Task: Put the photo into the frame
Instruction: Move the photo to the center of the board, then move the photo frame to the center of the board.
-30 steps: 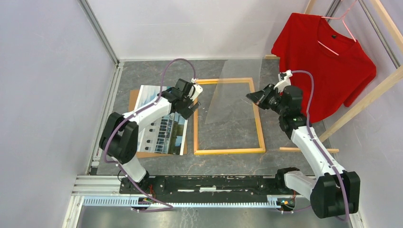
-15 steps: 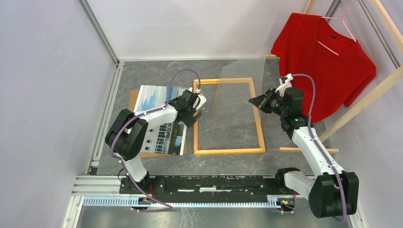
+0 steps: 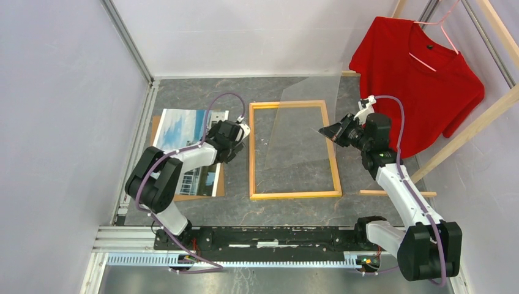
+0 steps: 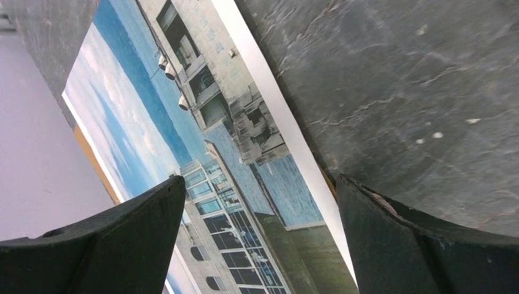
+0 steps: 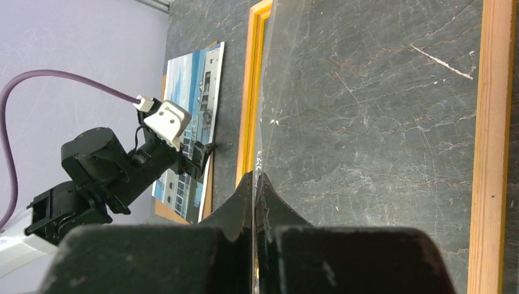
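The photo (image 3: 180, 125) of white buildings under blue sky lies face up at the left on a brown backing panel (image 3: 194, 196). The frame (image 3: 295, 195) lies flat in the middle, wood side up, with a yellow edge (image 5: 251, 98) showing in the right wrist view. My left gripper (image 3: 227, 152) hangs open just above the photo's (image 4: 202, 122) right edge, with nothing between its fingers (image 4: 122, 245). A clear sheet (image 3: 300, 122) stands tilted over the frame, and my right gripper (image 5: 254, 184) is shut on its edge.
A red shirt (image 3: 422, 73) hangs on a wooden rack (image 3: 465, 131) at the right. A wooden foot of the rack lies beside the frame. Metal rails run along the left side (image 3: 144, 122) and the front (image 3: 245, 260).
My left gripper has moved left, from the frame's left rail to over the photo's right edge. Photo and backing panel now sit slightly further left. The right gripper keeps holding the clear sheet.
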You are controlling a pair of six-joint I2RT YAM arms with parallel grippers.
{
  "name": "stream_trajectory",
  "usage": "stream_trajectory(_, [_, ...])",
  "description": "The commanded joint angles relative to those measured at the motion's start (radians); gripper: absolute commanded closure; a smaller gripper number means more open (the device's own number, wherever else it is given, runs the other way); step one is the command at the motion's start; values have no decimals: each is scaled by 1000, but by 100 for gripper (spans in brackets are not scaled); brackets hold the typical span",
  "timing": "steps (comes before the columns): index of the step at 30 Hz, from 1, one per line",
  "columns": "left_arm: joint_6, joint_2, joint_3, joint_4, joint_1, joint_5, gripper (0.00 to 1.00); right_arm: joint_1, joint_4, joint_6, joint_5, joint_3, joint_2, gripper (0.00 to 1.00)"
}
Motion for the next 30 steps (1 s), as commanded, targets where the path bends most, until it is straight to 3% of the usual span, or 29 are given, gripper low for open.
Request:
stream_trajectory(1, [24,52,15,-235,26,38,0,-2,67,9,-27,-2,-8,100])
stream_trajectory(8, [-170,60,370,-459,21,354,0,-3,19,-26,-16,40,-16,100])
stream_trajectory(13, [-285,162,509,-528,19,580,0,-9,-21,-37,-24,53,-35,100])
stream_trajectory(22, [-344,298,572,-533,19,665,5,-33,-74,-59,-32,57,-71,100])
stream_trajectory(30, [-303,310,498,-486,19,532,26,-34,-49,-36,-64,42,-66,100])
